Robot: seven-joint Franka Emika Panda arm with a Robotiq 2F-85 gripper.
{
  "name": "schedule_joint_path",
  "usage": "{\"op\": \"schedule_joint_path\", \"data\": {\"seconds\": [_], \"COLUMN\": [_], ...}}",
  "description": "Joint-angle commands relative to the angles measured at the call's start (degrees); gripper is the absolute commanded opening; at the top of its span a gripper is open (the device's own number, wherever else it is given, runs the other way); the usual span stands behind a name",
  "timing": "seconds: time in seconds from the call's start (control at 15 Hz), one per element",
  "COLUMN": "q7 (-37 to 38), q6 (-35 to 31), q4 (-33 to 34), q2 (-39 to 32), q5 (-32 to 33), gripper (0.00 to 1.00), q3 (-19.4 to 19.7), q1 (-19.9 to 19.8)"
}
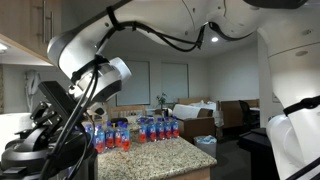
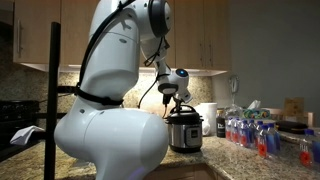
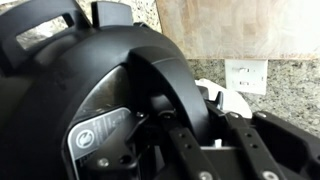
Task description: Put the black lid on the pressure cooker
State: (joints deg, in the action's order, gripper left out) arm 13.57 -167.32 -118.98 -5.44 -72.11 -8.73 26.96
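The pressure cooker (image 2: 184,133), with a silver body and black trim, stands on the granite counter. The black lid (image 2: 180,109) sits at the cooker's top; I cannot tell whether it rests fully on the rim. My gripper (image 2: 172,94) comes down on it from above. In the wrist view the black lid (image 3: 70,70) fills the left part of the frame, and my gripper (image 3: 182,118) has its two fingers shut around the lid's arched central handle. In an exterior view the gripper and lid are only a dark mass (image 1: 40,125) at the lower left.
Several bottles with red and blue labels (image 1: 130,132) stand on the counter, also seen in an exterior view (image 2: 250,132). A white appliance (image 2: 208,116) stands right of the cooker. A wall outlet (image 3: 245,75) is behind. The robot's white body (image 2: 110,130) blocks the foreground.
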Motion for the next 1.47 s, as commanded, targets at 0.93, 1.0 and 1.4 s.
{"op": "schedule_joint_path", "data": {"seconds": [0.93, 1.0, 1.4], "q7": [31.5, 31.9, 31.6], "q6": [19.3, 19.2, 19.1], "q4": [7.4, 7.5, 5.1], "q2": [-4.3, -4.1, -0.9], "q5": [27.0, 27.5, 28.4], "gripper": [0.88, 0.93, 1.00], "q3": [-0.8, -0.7, -0.8], "q1": [-8.1, -8.2, -9.6]}}
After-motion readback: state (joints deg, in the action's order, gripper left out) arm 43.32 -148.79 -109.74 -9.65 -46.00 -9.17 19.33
